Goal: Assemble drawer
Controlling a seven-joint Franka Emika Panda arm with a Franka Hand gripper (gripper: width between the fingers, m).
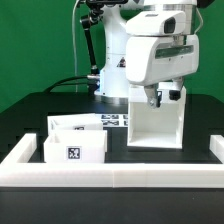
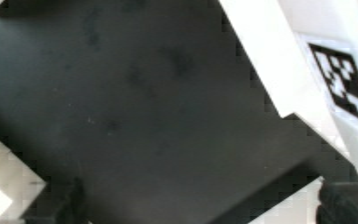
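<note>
The white box housing (image 1: 158, 120) stands upright on the black table, right of centre in the exterior view. My gripper (image 1: 153, 99) hangs just over its top edge at the exterior view's right side. In the wrist view the housing's white wall (image 2: 286, 80) with a square tag (image 2: 346, 82) runs beside one dark finger (image 2: 346, 203). The gripper (image 2: 194, 212) has its jaws wide apart with nothing between them. Two small white trays lie at the exterior view's left: the nearer tray (image 1: 70, 150) shows a tag, and the farther tray (image 1: 76, 125) sits behind it.
The marker board (image 1: 113, 120) lies flat behind the trays, next to the housing. A long low white border wall (image 1: 110, 176) runs along the front and turns back at both ends. The robot's base (image 1: 112, 60) stands behind.
</note>
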